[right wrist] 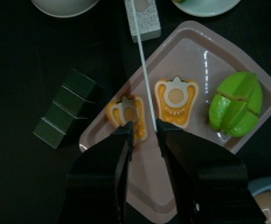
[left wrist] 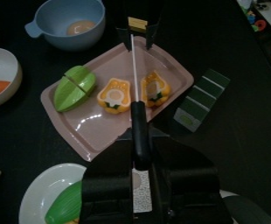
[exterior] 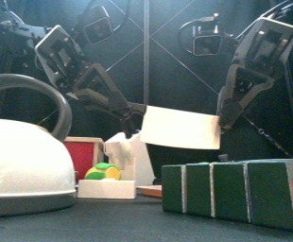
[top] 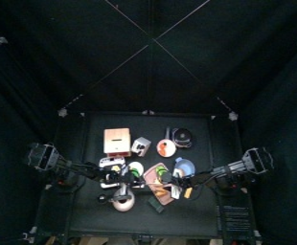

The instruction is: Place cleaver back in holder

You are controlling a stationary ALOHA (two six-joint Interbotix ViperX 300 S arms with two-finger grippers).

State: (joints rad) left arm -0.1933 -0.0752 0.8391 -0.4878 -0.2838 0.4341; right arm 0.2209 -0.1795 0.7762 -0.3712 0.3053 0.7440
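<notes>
Finding: the task is under way and the main step is not yet done.

The holder (top: pixel 117 140), a tan block, stands well apart from the pink board (left wrist: pixel 97 131), toward the back left of the table. No blade can be made out in it, and neither arm is over it.

The left gripper (left wrist: pixel 135 162) hangs just left of the board, pinching the black handle of the cleaver (exterior: pixel 180 128).

The cleaver is in the air, clear of the table. Both wrist views look along its edge and show it directly over the board, above the cut yellow pieces (left wrist: pixel 114 92). In the front view its broad pale blade hangs between the two arms.

The right gripper (exterior: pixel 220 123) is at the far end of the blade, above the board. Its jaws are spread to either side of the steel, and I cannot tell whether they press on it.

Done, by my judgement: the cleaver is lifted and secured by the handle.

Outstanding: carry it from the board to the holder, line the blade up with a slot, lower it in and release.
</notes>
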